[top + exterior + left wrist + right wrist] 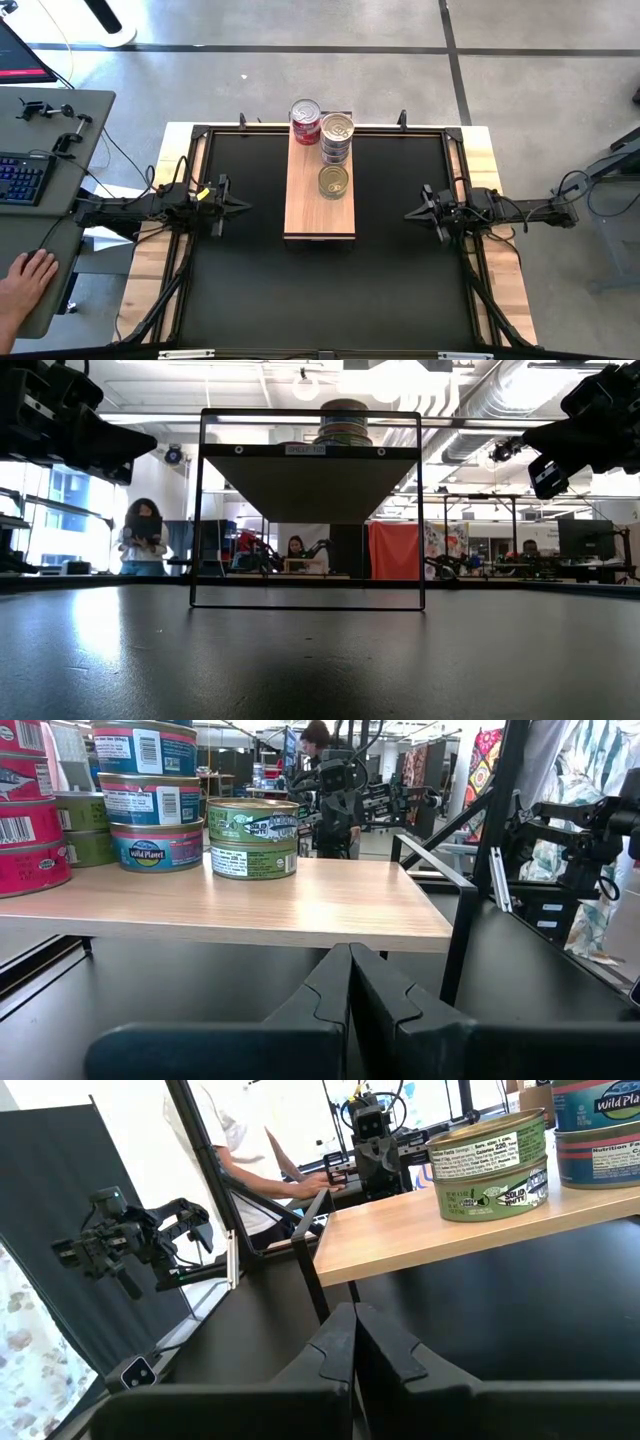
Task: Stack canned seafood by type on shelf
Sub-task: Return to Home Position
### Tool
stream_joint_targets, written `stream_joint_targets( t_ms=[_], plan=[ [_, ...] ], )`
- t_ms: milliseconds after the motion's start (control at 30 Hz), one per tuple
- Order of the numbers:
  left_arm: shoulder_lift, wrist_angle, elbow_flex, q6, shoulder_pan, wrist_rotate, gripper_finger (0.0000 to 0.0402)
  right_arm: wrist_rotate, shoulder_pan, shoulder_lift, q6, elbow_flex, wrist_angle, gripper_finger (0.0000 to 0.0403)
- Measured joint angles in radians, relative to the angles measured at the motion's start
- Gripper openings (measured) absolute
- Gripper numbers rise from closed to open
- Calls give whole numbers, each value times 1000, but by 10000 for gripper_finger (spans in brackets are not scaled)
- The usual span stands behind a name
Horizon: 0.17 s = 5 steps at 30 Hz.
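Cans (337,138) of seafood stood in four piles at one end of the shelf (320,222): a red pile, a tall pile, two green tuna cans (334,181) nearest the middle, and two more green cans behind the tall pile. They looked hard, smooth and a bit heavy, so a pile could slip if bumped. The round side was the best place to grab one. The left gripper (243,204) and the right gripper (410,213) hung on either side of the shelf, well apart from the cans, both closed tight and holding nothing.
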<state>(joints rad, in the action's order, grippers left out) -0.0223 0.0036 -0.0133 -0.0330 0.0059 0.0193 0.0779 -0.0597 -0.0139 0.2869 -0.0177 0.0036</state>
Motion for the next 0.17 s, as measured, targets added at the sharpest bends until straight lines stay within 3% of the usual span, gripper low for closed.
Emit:
stream_joint_targets(
  t_ms=[167],
  plan=[
    [0,0,0,0,0,0,0,0,0,0,0,0,0,0]
  ],
)
